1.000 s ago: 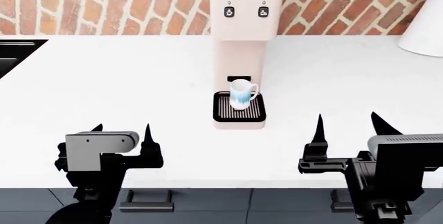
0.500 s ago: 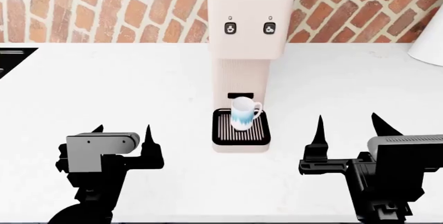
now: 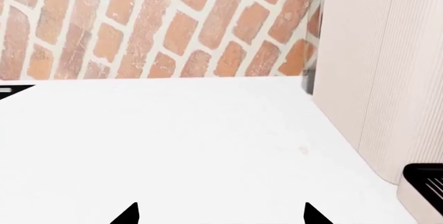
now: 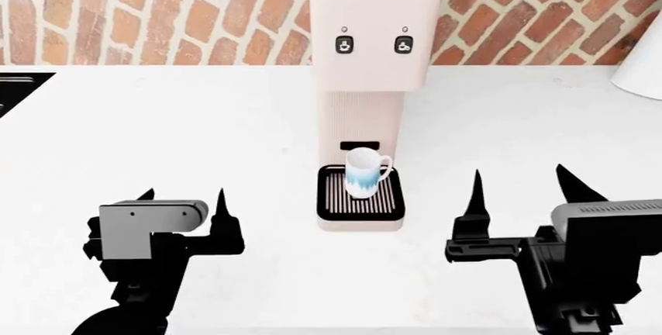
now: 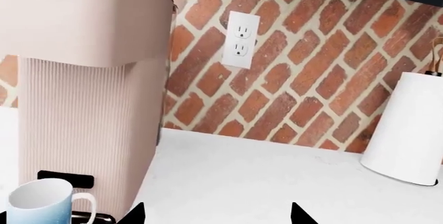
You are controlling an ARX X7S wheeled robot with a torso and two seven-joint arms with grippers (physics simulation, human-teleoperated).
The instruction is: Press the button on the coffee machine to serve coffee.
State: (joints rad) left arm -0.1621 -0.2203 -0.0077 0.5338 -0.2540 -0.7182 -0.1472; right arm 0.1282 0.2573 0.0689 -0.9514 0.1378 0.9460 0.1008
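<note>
head view: coffee machine [image 4: 370, 32] stands beyond and between left gripper [image 4: 184, 199] and right gripper [image 4: 520, 182], both spread wide, empty.

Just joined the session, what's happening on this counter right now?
Nothing is being handled yet. The coffee machine stands against the brick wall with a mug on its drip tray, under the spout. Both the left gripper and right gripper hover low over the white counter, jaws open and empty, well short of the two black buttons.
</note>
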